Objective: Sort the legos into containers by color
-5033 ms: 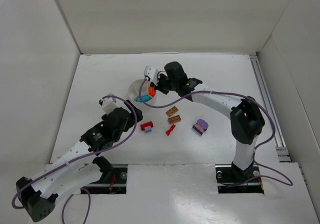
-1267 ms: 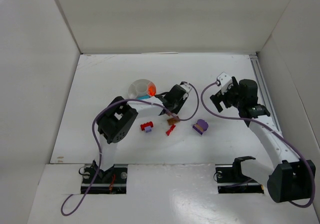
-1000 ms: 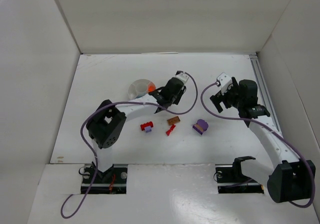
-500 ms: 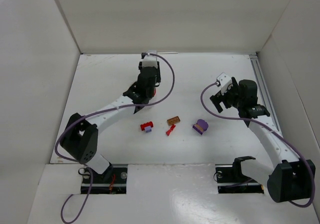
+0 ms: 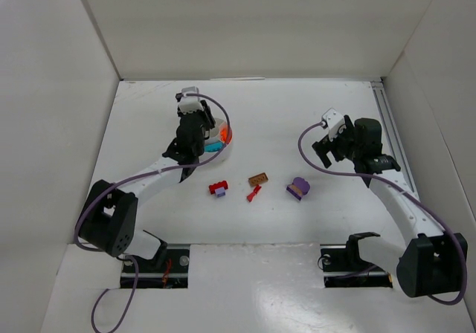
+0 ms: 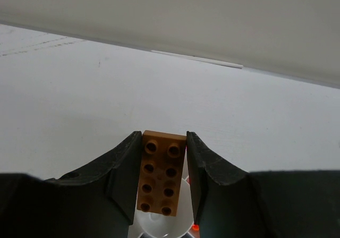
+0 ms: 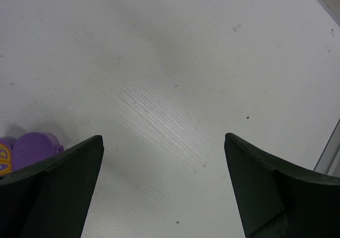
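Note:
My left gripper [image 6: 162,138] is shut on a tan lego brick [image 6: 160,177], studs facing the wrist camera. It hangs just above the white dish [image 6: 159,224], whose rim shows beneath the brick. From above, the left gripper [image 5: 195,128] covers the left part of the dish [image 5: 225,149], which holds an orange lego [image 5: 223,134] and a teal lego [image 5: 214,146]. On the table lie another tan brick [image 5: 258,178], a small red piece [image 5: 253,193], a red-and-purple piece [image 5: 219,189] and a purple lego [image 5: 298,187]. My right gripper [image 5: 321,152] hovers open and empty right of them, with the purple lego [image 7: 32,147] at its left.
White walls enclose the table on the left, back and right. A metal rail [image 5: 394,154] runs along the table's right edge, close to my right arm. The left arm's purple cable [image 5: 216,110] loops over the dish area.
My left arm has swung from the table's middle to the left and back, carrying the tan brick over the dish. The right arm has moved from over the dish out to the right.

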You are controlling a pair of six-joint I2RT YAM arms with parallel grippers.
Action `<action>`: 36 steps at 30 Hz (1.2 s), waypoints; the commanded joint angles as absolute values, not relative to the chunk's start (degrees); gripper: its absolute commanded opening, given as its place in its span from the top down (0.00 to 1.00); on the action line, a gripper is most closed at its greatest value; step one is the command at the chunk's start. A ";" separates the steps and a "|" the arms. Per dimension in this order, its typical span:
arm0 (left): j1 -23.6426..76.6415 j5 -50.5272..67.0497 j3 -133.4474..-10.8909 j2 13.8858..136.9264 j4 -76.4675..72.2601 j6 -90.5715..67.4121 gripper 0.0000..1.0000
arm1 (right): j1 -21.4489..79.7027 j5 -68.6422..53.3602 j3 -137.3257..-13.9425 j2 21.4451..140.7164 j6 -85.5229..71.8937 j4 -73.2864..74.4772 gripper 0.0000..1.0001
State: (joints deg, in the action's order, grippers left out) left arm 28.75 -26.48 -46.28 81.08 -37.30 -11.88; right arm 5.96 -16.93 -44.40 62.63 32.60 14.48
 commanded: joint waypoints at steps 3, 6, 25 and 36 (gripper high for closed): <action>28.56 -23.38 -44.65 79.37 -45.96 -13.97 0.74 | 5.54 -17.05 -45.09 62.40 32.87 12.39 0.00; 28.56 -22.59 -44.65 80.77 -46.76 -14.68 0.74 | 5.54 -17.05 -45.09 62.40 32.87 12.39 0.00; 28.56 -22.68 -41.13 85.07 -51.77 -14.85 0.69 | 5.54 -16.52 -45.09 62.40 33.40 12.39 0.00; 28.56 -22.68 -39.73 85.61 -53.61 -15.38 0.58 | 5.54 -16.52 -45.09 62.40 33.40 12.39 0.00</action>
